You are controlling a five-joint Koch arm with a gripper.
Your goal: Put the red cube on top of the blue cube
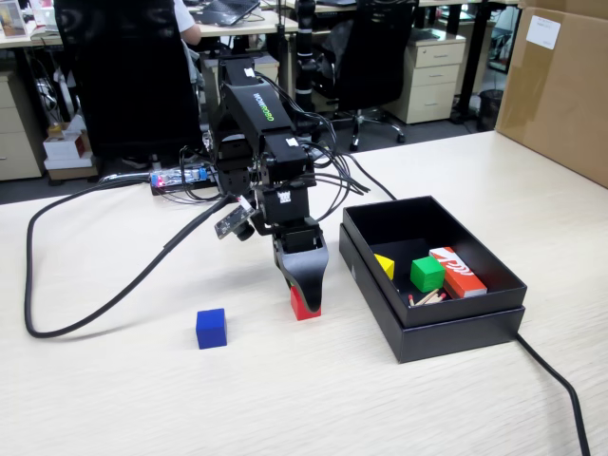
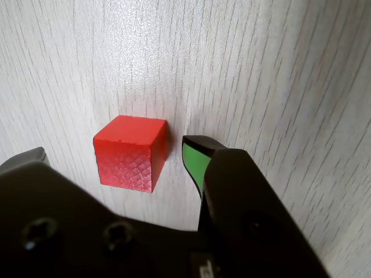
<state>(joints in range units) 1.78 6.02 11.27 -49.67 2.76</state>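
From where I stand, the gripper (image 1: 302, 296) covers most of the red cube (image 1: 302, 306) in the fixed view; only a lower corner shows beneath the black jaw. In the wrist view the gripper (image 2: 113, 156) is cut off by the bottom edge, and its left jaw shows only as a grey tip at the frame's left side, so how far it sits from the red cube (image 2: 130, 152) cannot be told. Inside the black box (image 1: 446, 328), the near wall hides the lower ends of some thin sticks (image 1: 427, 297), too small to identify. The yellow piece (image 1: 385, 266) is partly hidden, its shape unclear. The cable (image 1: 560, 385) runs off the bottom edge.
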